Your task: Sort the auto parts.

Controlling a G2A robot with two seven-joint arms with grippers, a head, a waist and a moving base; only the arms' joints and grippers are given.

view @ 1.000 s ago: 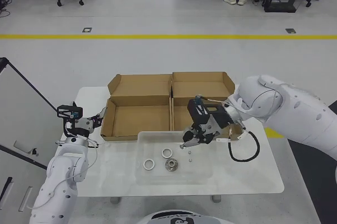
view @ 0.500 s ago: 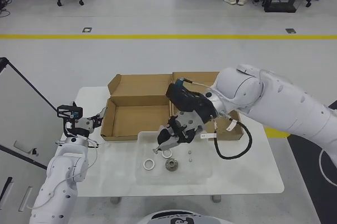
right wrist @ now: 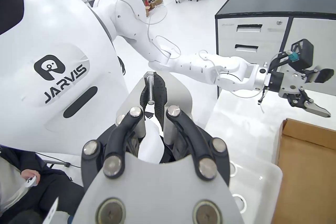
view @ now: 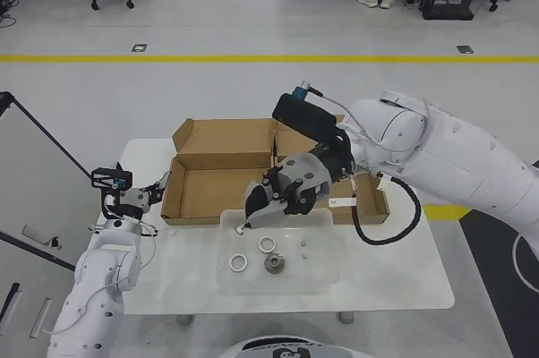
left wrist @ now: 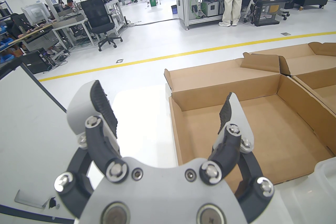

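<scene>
Between the pads of the right gripper (right wrist: 153, 89) you have a silver threaded metal bolt (right wrist: 149, 88), its thread rough and dully shiny. Those black pads (right wrist: 160, 96) look like ribbed matt rubber, and the left gripper (left wrist: 164, 101) wears the same. The grippers' silver plates (left wrist: 162, 196) look like brushed metal with a satin finish, their screw heads (left wrist: 115, 171) glossy. The brown cardboard boxes (left wrist: 262, 130) are plain matt paperboard. The clear plastic tray (view: 314, 273) is smooth and faintly glossy. In it you see two smooth white rings (view: 238, 263) and a grey metal flanged part (view: 273, 263). The white table (view: 404, 268) looks smooth with a soft sheen.
</scene>
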